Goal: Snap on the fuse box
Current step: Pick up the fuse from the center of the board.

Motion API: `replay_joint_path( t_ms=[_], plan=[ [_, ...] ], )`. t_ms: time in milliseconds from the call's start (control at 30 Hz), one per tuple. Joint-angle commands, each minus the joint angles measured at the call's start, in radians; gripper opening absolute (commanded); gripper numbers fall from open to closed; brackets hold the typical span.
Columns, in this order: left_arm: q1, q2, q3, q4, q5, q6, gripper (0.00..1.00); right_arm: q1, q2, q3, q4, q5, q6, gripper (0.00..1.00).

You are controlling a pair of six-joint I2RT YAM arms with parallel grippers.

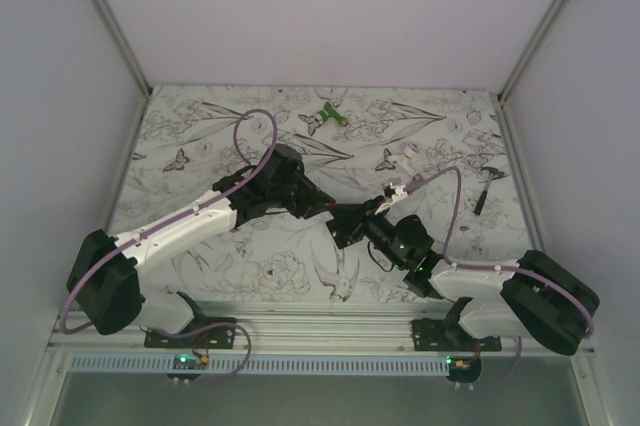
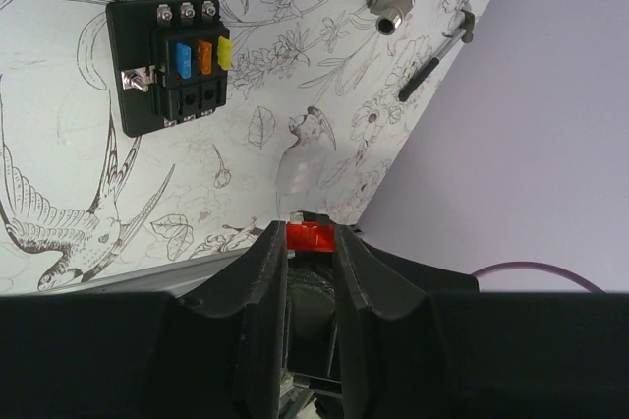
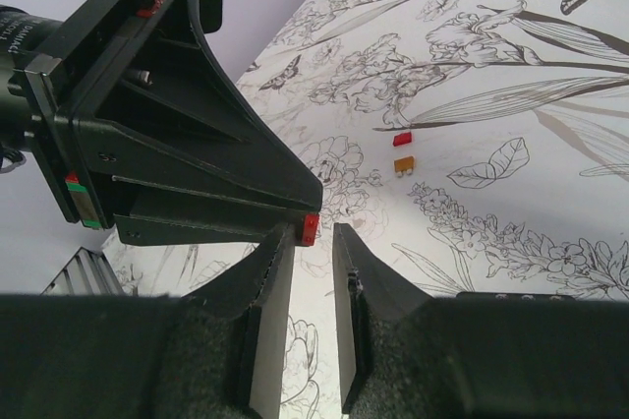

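The left tool (image 2: pixel 309 238) is clenching a red fuse (image 2: pixel 311 235) at its tips, and the right tool (image 3: pixel 312 240) is hanging released just beside them. The fuse box (image 2: pixel 167 65) is lying flat on the flowery tabletop (image 2: pixel 295 75), apart from the left tool

soft, even light with a faint violet cast fills every view; shadows on the counter (image 1: pixel 260 266) are weak. the overhead picture is grainy. close up, the left pincer (image 2: pixel 308 232) and right pincer (image 3: pixel 313 234) look dark and unfocused.
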Motion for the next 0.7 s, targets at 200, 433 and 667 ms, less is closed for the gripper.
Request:
replay_joint_path(
  t_ms=[200, 433, 667],
  plan=[
    [-0.039, 0.03, 0.013, 0.032, 0.062, -0.032, 0.18, 0.01, 0.001, 0.058, 0.062, 0.058, -0.043, 0.12],
    [-0.041, 0.027, 0.003, 0.039, 0.058, -0.029, 0.2, 0.01, -0.023, 0.075, -0.026, 0.056, -0.108, 0.0],
    [-0.031, 0.023, -0.016, 0.04, 0.031, -0.012, 0.44, 0.007, -0.093, 0.11, -0.257, -0.021, -0.187, 0.0]
  ],
)
